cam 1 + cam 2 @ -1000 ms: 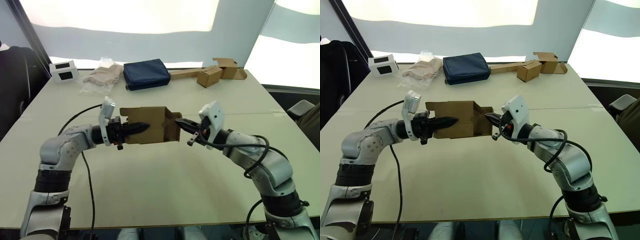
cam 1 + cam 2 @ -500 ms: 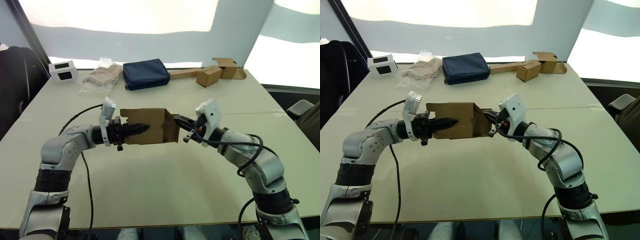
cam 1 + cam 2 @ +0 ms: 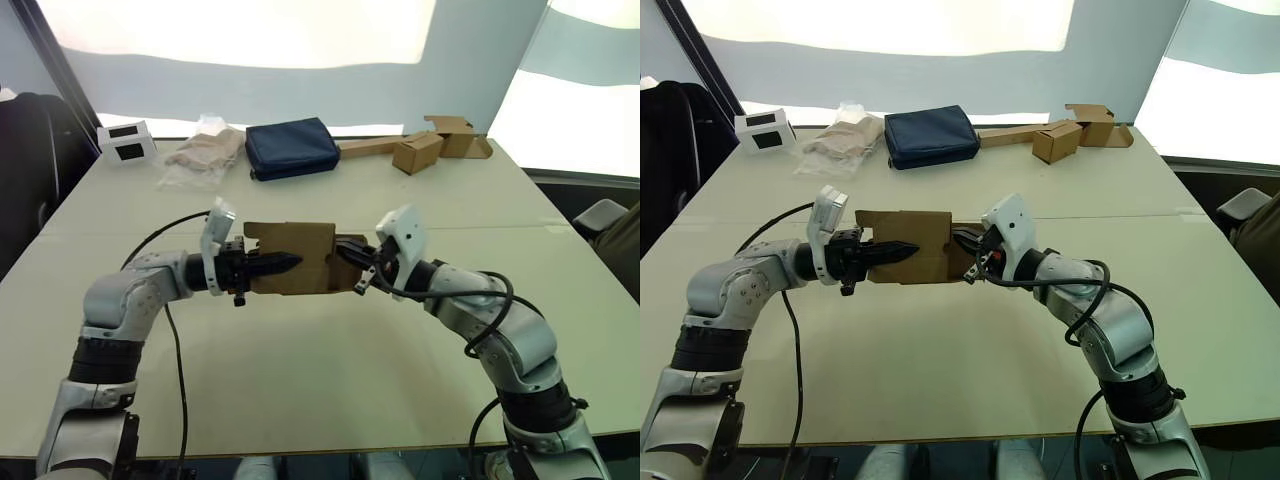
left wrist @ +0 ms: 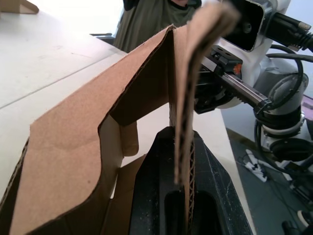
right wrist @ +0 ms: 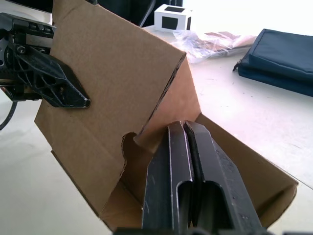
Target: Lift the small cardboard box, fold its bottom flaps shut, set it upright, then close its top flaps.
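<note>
Small cardboard box [image 3: 297, 258] lying on its side, long axis running between the grippers, open end facing the right gripper [image 3: 352, 277], plain brown corrugated walls (unmarked), over the table [image 3: 330, 370] centre, left gripper [image 3: 283, 262] pinching its wall, right fingers pressed together at its bottom flaps [image 5: 161, 122].

Plain brown small cardboard box [image 3: 300, 258]; navy pouch [image 3: 292, 147]; black gripper [image 3: 281, 262]

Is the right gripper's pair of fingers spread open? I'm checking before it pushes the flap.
No: in the right wrist view the right gripper has its two fingers pressed together, inside the small cardboard box.
</note>
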Action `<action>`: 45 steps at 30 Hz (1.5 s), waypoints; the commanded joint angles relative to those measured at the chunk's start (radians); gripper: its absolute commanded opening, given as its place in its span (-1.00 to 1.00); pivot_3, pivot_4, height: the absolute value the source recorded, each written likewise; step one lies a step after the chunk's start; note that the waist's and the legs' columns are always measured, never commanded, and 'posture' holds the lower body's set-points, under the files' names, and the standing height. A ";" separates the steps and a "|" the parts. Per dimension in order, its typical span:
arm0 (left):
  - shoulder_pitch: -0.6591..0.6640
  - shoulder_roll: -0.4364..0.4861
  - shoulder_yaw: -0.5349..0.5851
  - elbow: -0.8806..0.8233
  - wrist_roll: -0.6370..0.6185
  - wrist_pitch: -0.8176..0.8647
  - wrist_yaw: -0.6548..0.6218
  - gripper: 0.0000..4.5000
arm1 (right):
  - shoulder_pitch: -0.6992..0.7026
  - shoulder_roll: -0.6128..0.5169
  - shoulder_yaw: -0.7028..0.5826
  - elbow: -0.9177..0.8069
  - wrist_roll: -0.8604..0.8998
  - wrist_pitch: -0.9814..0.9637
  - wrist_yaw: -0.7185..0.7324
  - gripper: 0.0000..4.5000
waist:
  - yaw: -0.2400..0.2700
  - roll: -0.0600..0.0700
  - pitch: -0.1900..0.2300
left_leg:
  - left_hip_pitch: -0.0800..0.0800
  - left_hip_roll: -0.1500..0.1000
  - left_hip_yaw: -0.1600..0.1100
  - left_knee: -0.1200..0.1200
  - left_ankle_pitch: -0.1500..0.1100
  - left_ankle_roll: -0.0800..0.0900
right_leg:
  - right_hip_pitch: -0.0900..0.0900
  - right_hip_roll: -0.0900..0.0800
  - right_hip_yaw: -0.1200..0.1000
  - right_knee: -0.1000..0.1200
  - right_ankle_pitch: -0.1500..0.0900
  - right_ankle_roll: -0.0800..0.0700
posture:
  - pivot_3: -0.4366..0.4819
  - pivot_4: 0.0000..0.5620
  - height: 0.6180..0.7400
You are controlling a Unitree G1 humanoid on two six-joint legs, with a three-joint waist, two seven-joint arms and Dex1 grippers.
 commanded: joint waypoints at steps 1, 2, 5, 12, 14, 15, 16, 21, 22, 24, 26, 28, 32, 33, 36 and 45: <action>-0.024 0.008 0.015 -0.033 -0.046 0.039 -0.004 -1.00 | -0.029 0.017 0.004 -0.027 -0.005 -0.019 0.008 -1.00 | 0.000 0.000 0.000 | 0.000 0.000 0.000 0.000 0.000 0.000 | 0.000 0.000 0.000 0.000 0.000 0.000 | -0.05 -0.47 1.00; -0.026 0.008 0.016 -0.033 -0.051 0.047 -0.002 -1.00 | -0.031 0.023 0.010 -0.030 -0.006 -0.018 0.008 -1.00 | 0.000 0.000 0.000 | 0.000 0.000 0.000 0.000 0.000 0.000 | 0.000 0.000 0.000 0.000 0.000 0.000 | -0.05 -0.47 1.00; -0.030 0.010 0.016 -0.036 -0.057 0.060 0.006 -1.00 | -0.036 0.037 0.019 -0.036 -0.012 -0.014 0.007 -1.00 | 0.000 0.000 0.000 | 0.000 0.000 0.000 0.000 0.000 0.000 | 0.000 0.000 0.000 0.000 0.000 0.000 | -0.05 -0.47 1.00; -0.050 -0.019 0.032 -0.035 -0.100 0.122 0.063 -1.00 | -0.059 0.074 0.063 -0.026 -0.075 -0.042 -0.002 -1.00 | 0.000 0.000 0.000 | 0.000 0.000 0.000 0.000 0.000 0.000 | 0.000 0.000 0.000 0.000 0.000 0.000 | -0.05 -0.47 1.00; -0.052 -0.023 0.039 -0.035 -0.112 0.137 0.072 -1.00 | -0.061 0.084 0.070 -0.026 -0.086 -0.045 -0.004 -1.00 | 0.000 0.000 0.000 | 0.000 0.000 0.000 0.000 0.000 0.000 | 0.000 0.000 0.000 0.000 0.000 0.000 | -0.05 -0.47 1.00; -0.055 -0.027 0.045 -0.033 -0.120 0.147 0.080 -1.00 | -0.062 0.087 0.073 -0.026 -0.093 -0.048 -0.003 -1.00 | 0.000 0.000 0.000 | 0.000 0.000 0.000 0.000 0.000 0.000 | 0.000 0.000 0.000 0.000 0.000 0.000 | -0.05 -0.47 1.00; -0.057 -0.030 0.049 -0.032 -0.125 0.153 0.087 -1.00 | -0.062 0.089 0.074 -0.026 -0.099 -0.049 -0.002 -1.00 | 0.000 0.000 0.000 | 0.000 0.000 0.000 0.000 0.000 0.000 | 0.000 0.000 0.000 0.000 0.000 0.000 | -0.05 -0.47 1.00; -0.090 -0.049 0.111 0.004 -0.203 0.246 0.140 -1.00 | -0.065 0.095 0.076 -0.022 -0.129 -0.073 0.005 -1.00 | 0.000 0.000 0.000 | 0.000 0.000 0.000 0.000 0.000 0.000 | 0.000 0.000 0.000 0.000 0.000 0.000 | -0.05 -0.47 1.00; -0.093 -0.054 0.127 0.009 -0.224 0.272 0.154 -1.00 | -0.063 0.093 0.071 -0.021 -0.130 -0.078 0.010 -1.00 | 0.000 0.000 0.000 | 0.000 0.000 0.000 0.000 0.000 0.000 | 0.000 0.000 0.000 0.000 0.000 0.000 | -0.05 -0.47 1.00; -0.095 -0.061 0.153 0.017 -0.258 0.317 0.184 -1.00 | -0.060 0.085 0.068 -0.020 -0.137 -0.094 0.024 -1.00 | -0.001 0.000 0.000 | 0.000 0.000 0.000 0.000 0.000 0.000 | 0.000 0.000 0.000 0.000 0.000 0.000 | -0.05 -0.47 1.00; -0.099 -0.075 0.187 0.032 -0.295 0.357 0.225 -1.00 | -0.056 0.077 0.072 -0.022 -0.144 -0.113 0.039 -1.00 | -0.001 0.000 0.000 | 0.000 0.000 -0.001 0.000 0.000 0.000 | 0.000 0.000 0.000 0.000 0.000 0.000 | -0.05 -0.47 1.00; -0.097 -0.079 0.200 0.035 -0.309 0.376 0.248 -1.00 | -0.050 0.068 0.078 -0.025 -0.147 -0.131 0.058 -1.00 | -0.002 0.000 0.000 | 0.000 0.000 -0.001 0.000 0.000 0.000 | 0.000 0.000 0.000 0.000 0.000 0.000 | -0.05 -0.47 1.00; -0.101 -0.100 0.236 0.050 -0.354 0.419 0.306 -1.00 | -0.050 0.055 0.099 -0.022 -0.163 -0.178 0.095 -1.00 | -0.002 0.000 0.000 | 0.000 0.000 -0.001 0.000 0.000 0.000 | 0.000 0.000 0.000 0.000 0.000 0.000 | -0.05 -0.47 1.00; -0.100 -0.102 0.237 0.048 -0.358 0.425 0.312 -1.00 | -0.053 0.048 0.110 -0.016 -0.174 -0.194 0.109 -1.00 | -0.002 0.000 0.000 | 0.000 0.000 -0.001 0.000 0.000 0.000 | 0.000 0.000 0.000 0.000 0.000 0.000 | -0.05 -0.47 1.00; -0.094 -0.110 0.237 0.040 -0.371 0.440 0.330 -1.00 | -0.055 0.040 0.129 0.001 -0.196 -0.230 0.139 -1.00 | -0.002 0.000 0.000 | 0.000 0.000 -0.001 0.000 0.000 0.000 | 0.000 0.000 0.000 0.000 0.000 0.000 | -0.05 -0.47 1.00; -0.065 -0.040 0.174 -0.023 -0.265 0.310 0.239 -1.00 | -0.018 -0.019 0.015 -0.007 -0.144 -0.201 0.197 -1.00 | -0.001 0.000 0.000 | 0.000 0.000 -0.001 0.000 0.000 0.000 | 0.000 0.000 0.000 0.000 0.000 0.000 | -0.05 -0.47 1.00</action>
